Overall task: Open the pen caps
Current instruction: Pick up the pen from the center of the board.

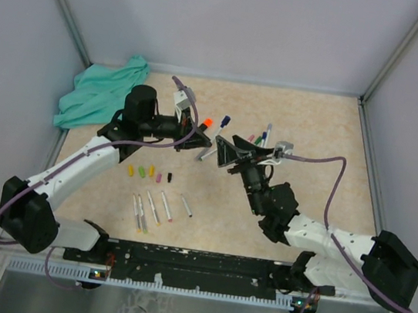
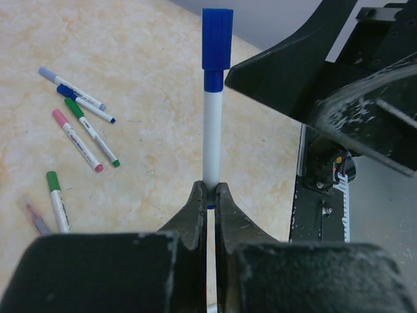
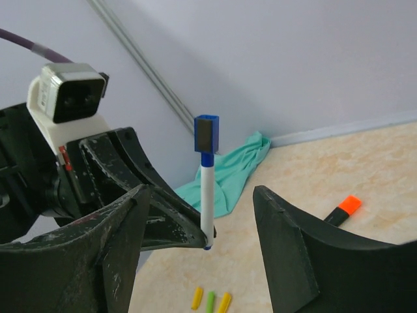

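A white pen (image 2: 210, 140) with a blue pen cap (image 2: 216, 47) stands upright, its lower end pinched in my shut left gripper (image 2: 210, 195). The right wrist view shows the same cap (image 3: 206, 134) on its pen (image 3: 207, 189), between the spread fingers of my open right gripper (image 3: 201, 193), which touch nothing. From above, the left gripper (image 1: 197, 144) and right gripper (image 1: 227, 148) meet mid-table at the blue-capped pen (image 1: 226, 121). Loose pen caps (image 1: 150, 172) in yellow, green, pink and black lie in a row on the table.
Several uncapped white barrels (image 1: 156, 207) lie near the front. Capped pens (image 1: 262, 137) lie behind the right gripper, also visible as pens (image 2: 81, 124). An orange highlighter (image 1: 206, 123) lies beside the left gripper. A teal cloth (image 1: 97, 94) is bunched in the back left corner.
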`<state>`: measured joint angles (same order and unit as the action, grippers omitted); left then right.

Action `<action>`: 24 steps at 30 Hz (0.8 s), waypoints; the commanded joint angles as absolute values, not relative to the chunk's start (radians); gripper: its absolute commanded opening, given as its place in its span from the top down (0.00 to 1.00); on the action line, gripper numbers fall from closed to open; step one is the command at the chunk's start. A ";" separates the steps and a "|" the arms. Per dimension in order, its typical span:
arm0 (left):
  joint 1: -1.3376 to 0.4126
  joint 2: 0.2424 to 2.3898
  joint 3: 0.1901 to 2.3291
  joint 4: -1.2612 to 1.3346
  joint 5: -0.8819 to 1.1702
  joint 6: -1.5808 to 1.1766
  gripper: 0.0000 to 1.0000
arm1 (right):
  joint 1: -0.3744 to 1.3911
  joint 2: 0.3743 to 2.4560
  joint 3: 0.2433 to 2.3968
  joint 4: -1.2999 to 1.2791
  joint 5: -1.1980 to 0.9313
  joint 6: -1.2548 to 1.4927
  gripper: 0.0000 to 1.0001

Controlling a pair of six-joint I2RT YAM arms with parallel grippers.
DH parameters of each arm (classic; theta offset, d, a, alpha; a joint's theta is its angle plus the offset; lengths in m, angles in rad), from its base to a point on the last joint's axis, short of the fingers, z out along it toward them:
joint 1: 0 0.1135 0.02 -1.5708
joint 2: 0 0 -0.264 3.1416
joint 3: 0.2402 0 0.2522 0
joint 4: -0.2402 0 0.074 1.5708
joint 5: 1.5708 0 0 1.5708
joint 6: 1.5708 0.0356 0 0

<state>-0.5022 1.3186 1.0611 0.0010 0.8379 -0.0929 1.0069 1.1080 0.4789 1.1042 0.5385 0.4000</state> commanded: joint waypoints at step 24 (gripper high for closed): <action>-0.502 1.314 1.057 0.068 0.937 -0.093 0.78 | 0.919 1.210 0.633 0.947 0.343 0.488 1.00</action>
